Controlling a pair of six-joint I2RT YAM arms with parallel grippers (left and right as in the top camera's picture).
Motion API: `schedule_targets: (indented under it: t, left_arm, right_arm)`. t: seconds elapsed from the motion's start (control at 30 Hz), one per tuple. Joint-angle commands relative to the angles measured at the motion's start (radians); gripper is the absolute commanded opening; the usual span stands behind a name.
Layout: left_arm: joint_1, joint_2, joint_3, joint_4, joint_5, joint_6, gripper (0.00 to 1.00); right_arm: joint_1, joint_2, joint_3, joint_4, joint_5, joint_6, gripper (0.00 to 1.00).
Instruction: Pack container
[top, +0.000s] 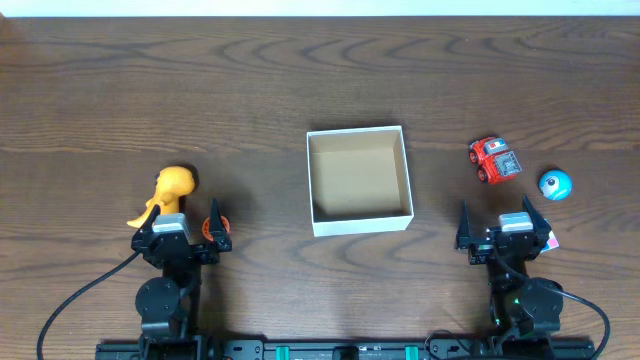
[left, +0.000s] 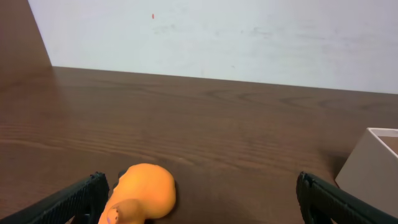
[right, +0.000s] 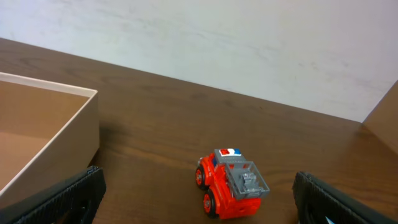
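Note:
The container (top: 360, 222) is a square white box with a brown inside, at the table's middle, with nothing in it. An orange toy (top: 172, 190) lies to its left, just ahead of my left gripper (top: 183, 220), which is open and empty. In the left wrist view the orange toy (left: 144, 191) lies near the left finger, with the box's corner (left: 373, 158) at the right. A red toy truck (top: 495, 160) and a blue ball (top: 555, 184) lie right of the box. My right gripper (top: 505, 222) is open and empty. The truck (right: 231, 185) lies ahead of the right gripper, the box wall (right: 68, 124) at its left.
A small pink-and-white thing (top: 549, 243) shows at the right gripper's right side. A white wall stands behind the table's far edge (left: 217, 78). Black cables run from both grippers to the near edge.

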Motion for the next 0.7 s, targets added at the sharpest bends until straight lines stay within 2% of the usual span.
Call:
schedule_targets:
  t: [0.0,0.5,0.67]
  left_arm:
    - [0.004,-0.005,-0.029,-0.018,-0.011,-0.005,0.98]
    - [0.004,-0.005,-0.029,-0.018,-0.011,-0.01,0.98]
    - [0.005,0.015,-0.01,-0.049,-0.012,-0.123,0.98]
  right_arm:
    - [0.005,-0.008,-0.003,-0.002,-0.006,-0.006,0.99]
    - [0.006,-0.007,-0.003,-0.002,-0.04,0.003,0.99]
    - [0.005,0.019,-0.003,-0.003,-0.045,0.2,0.99]
